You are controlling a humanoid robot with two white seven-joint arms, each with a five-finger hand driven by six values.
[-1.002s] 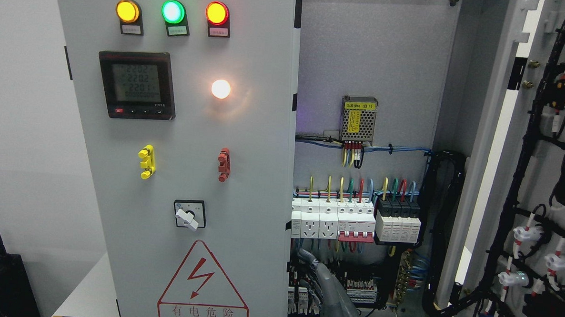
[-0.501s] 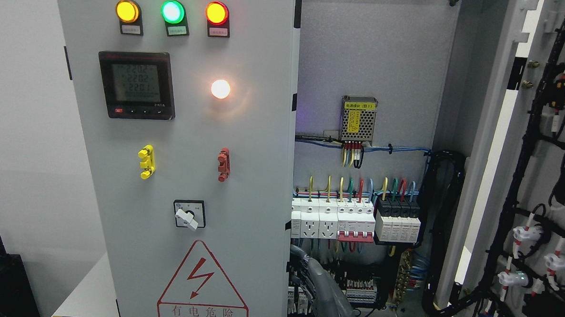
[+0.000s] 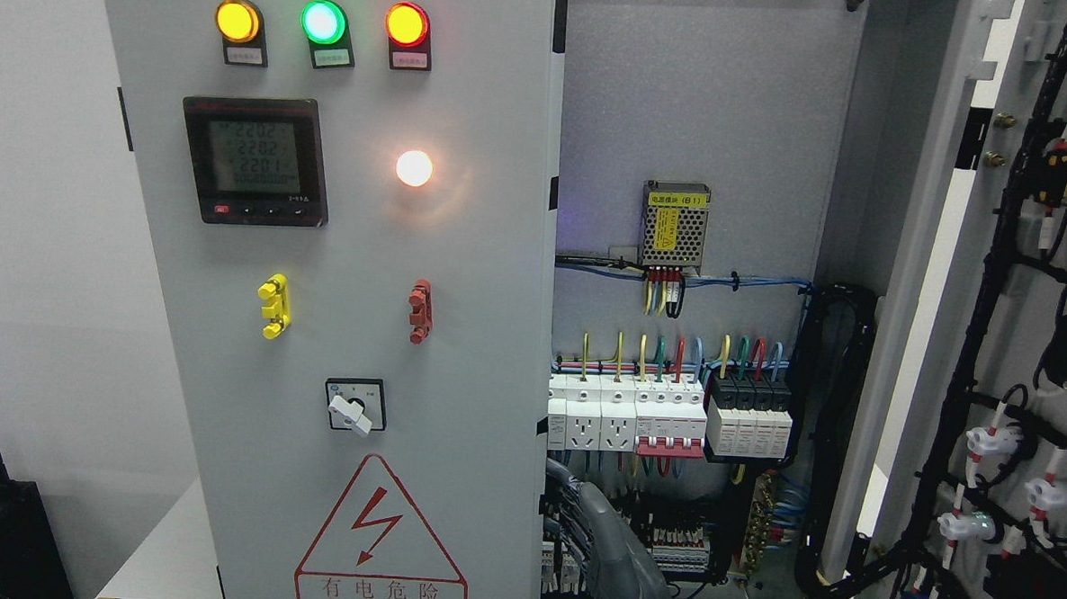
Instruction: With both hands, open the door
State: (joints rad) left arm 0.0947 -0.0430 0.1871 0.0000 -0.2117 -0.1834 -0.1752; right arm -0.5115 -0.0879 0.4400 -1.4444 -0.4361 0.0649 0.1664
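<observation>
The right door [image 3: 990,355] stands swung wide; the left door [image 3: 334,327] looks barely cracked. A grey hand [image 3: 617,555] reaches inside its edge, fingers unreadable; pulling leftward comes next.

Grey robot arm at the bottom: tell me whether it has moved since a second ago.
Yes. The grey arm has risen slightly toward the red breaker row.

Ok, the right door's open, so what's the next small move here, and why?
Probably draw the left door's free edge outward, toward the camera. The right door is swung wide, showing the wiring, while the left one looks shut. The right arm reaches up inside the cabinet to that edge; its grip is hidden.
</observation>
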